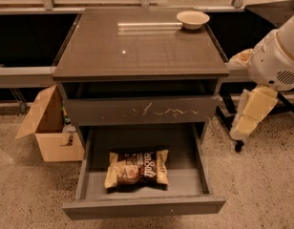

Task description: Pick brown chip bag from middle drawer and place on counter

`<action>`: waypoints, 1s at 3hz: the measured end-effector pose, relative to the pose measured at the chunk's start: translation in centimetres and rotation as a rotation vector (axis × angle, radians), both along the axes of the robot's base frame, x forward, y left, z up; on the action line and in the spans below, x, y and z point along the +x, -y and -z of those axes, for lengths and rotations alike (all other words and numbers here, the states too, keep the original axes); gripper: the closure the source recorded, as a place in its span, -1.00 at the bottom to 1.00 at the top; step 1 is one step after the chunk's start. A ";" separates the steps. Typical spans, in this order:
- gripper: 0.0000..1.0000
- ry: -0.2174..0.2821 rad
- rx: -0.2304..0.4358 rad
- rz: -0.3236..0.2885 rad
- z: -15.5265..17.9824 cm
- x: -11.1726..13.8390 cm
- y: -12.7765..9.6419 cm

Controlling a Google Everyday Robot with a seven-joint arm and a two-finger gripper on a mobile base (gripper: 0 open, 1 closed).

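The brown chip bag (137,168) lies flat in the open middle drawer (142,205), left of centre and near its front. The drawer is pulled out below the closed drawer front with pale scratch marks (142,111). The counter (137,46) is the glossy grey-brown top of the cabinet. My gripper (251,114) is a cream-coloured part hanging from the white arm (278,56) at the right of the cabinet. It is beside the scratched drawer front, above and right of the open drawer, well apart from the bag.
A shallow pale bowl (193,19) sits at the counter's back right corner. An open cardboard box (49,128) stands on the speckled floor left of the cabinet. A dark chair base with a caster (238,146) is on the right under the arm.
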State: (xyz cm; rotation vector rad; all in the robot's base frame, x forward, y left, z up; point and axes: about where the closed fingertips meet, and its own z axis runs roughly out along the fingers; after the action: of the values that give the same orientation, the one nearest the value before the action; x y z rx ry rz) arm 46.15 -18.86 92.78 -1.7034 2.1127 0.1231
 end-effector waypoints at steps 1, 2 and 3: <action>-1.00 -0.018 0.110 -0.029 2.7 0.8 -2.0; -1.00 -0.018 0.111 -0.031 2.7 0.9 -2.1; -1.00 -0.002 0.137 -0.063 5.0 1.7 -2.7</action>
State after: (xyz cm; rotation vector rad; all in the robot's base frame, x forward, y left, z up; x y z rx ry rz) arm 47.81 -16.18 87.75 -1.6900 2.0034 0.2822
